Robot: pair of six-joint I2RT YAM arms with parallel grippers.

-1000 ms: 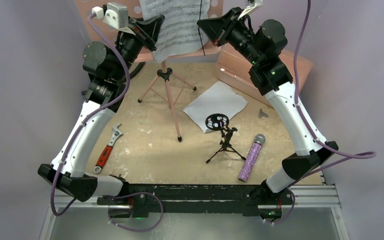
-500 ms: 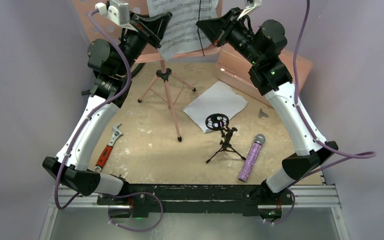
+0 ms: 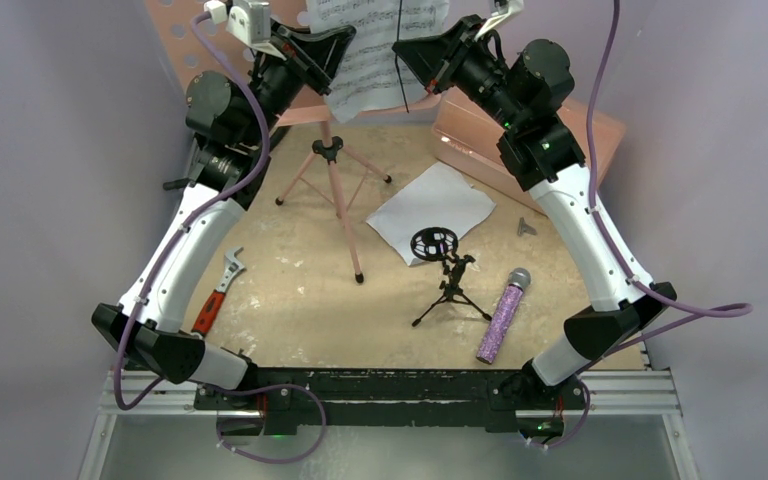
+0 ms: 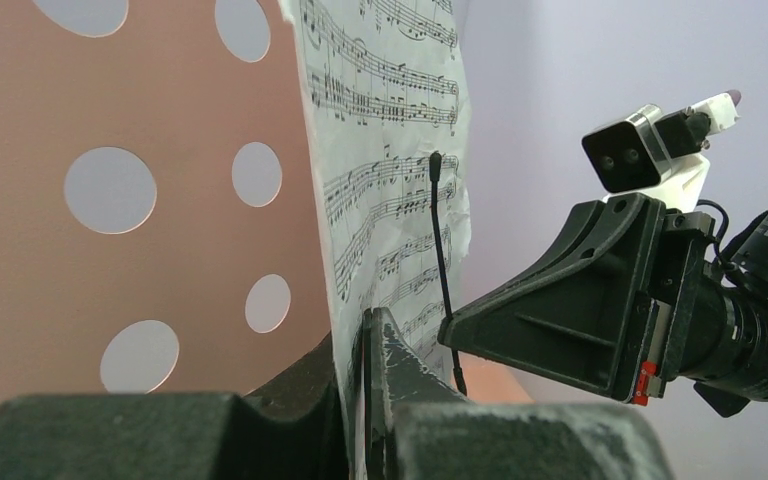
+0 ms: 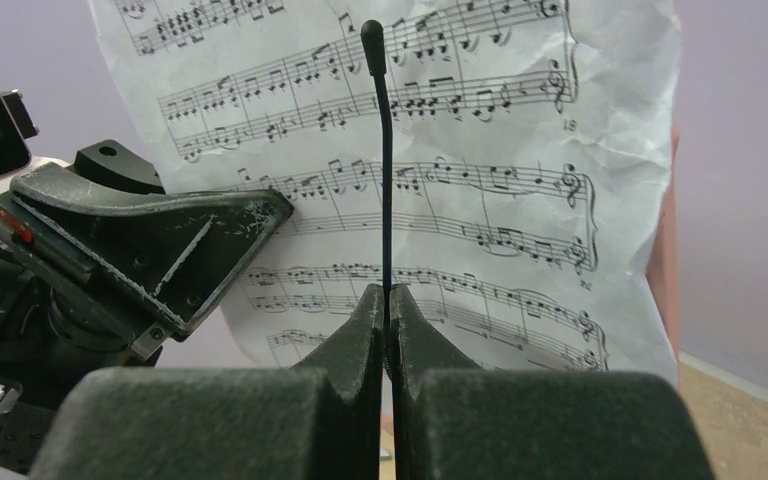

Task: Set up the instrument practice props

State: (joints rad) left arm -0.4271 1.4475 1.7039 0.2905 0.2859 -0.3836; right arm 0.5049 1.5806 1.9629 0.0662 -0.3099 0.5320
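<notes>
- Fingers of the left gripper (image 4: 365, 335) are squeezed shut on the left edge of a music page (image 4: 390, 150) (the paper runs right down between them).
- The right gripper (image 5: 388, 300) is pinched shut too. It holds a thin black wire (image 5: 387, 150) with a little round tip on top.
- That wire stands straight up in front of the music page, over the printed notes.
- The two grippers face each other, one on each side of the page, close together but not touching.
- The page is a bit crumpled. It stands up against the pink plate with round holes, which is the top of the pink music stand (image 4: 180, 100).
- From above, the stand's thin pole and three legs (image 3: 338, 200) stand on the sandy table (image 3: 290, 310), at the far side.
- A second white page (image 3: 432, 210) lies flat on the table, to the right of the stand's legs.
- The small black mic stand (image 3: 450, 285) stands on its three legs at the near corner of that flat page. Its ring (image 3: 435, 242) is on top and tipped up.
- The purple microphone (image 3: 503, 315) lies flat just to the right of the mic stand, not touching it. Its silver head points away from the arm bases.
- A red-handled wrench (image 3: 215, 295) lies at the left, beside the left arm.
- A salmon box (image 3: 470, 135) sits at the far right, partly hidden by the right arm.
</notes>
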